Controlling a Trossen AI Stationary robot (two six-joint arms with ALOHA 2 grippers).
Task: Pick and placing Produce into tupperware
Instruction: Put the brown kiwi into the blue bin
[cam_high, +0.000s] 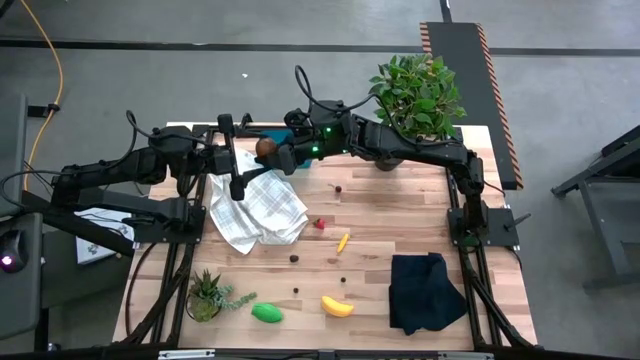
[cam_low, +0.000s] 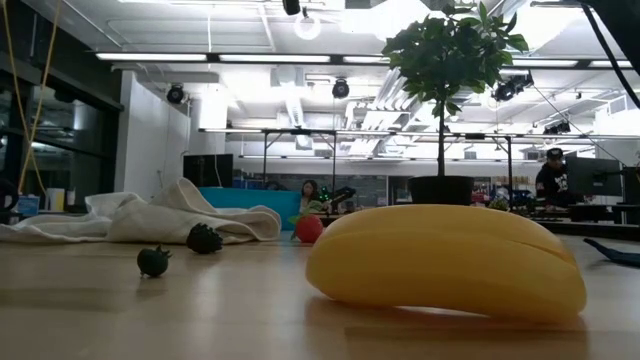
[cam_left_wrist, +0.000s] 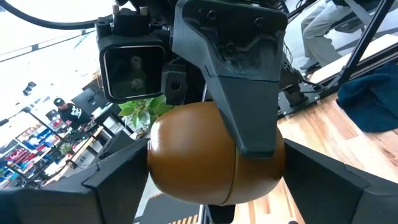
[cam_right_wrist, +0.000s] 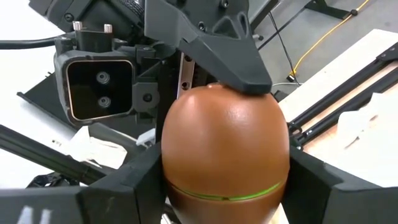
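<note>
**Kiwi Between Two Pincers at the Table's Far Edge**

No brand, label or readable writing showed anywhere in the views.

The brown kiwi (cam_high: 264, 148) hung above the far side of the table (cam_high: 400, 225), where the two arms met. In the right wrist view the kiwi (cam_right_wrist: 225, 149) sat squarely between the right pincer's (cam_high: 283, 155) own dark fingers (cam_right_wrist: 323, 180), which pressed its sides, so that pincer was gripping it. The left pincer (cam_high: 250, 152) faced it from the other side: one of its fingers (cam_right_wrist: 217, 43) lay across the kiwi's top, and in the left wrist view the kiwi (cam_left_wrist: 211, 152) filled the space between its spread fingers (cam_left_wrist: 106, 180). Whether those fingers actually pinched the fruit could not be told; they looked wide apart.

The teal-blue tupperware (cam_high: 277, 134) lay just beyond the kiwi, mostly hidden by the arms, beside the white checked cloth (cam_high: 258, 208).

Other produce lay nearer on the table: a strawberry (cam_high: 320, 224), a carrot (cam_high: 343, 242), a banana (cam_high: 337, 306), a green oval fruit (cam_high: 266, 313) and small dark berries (cam_high: 294, 258).
</note>
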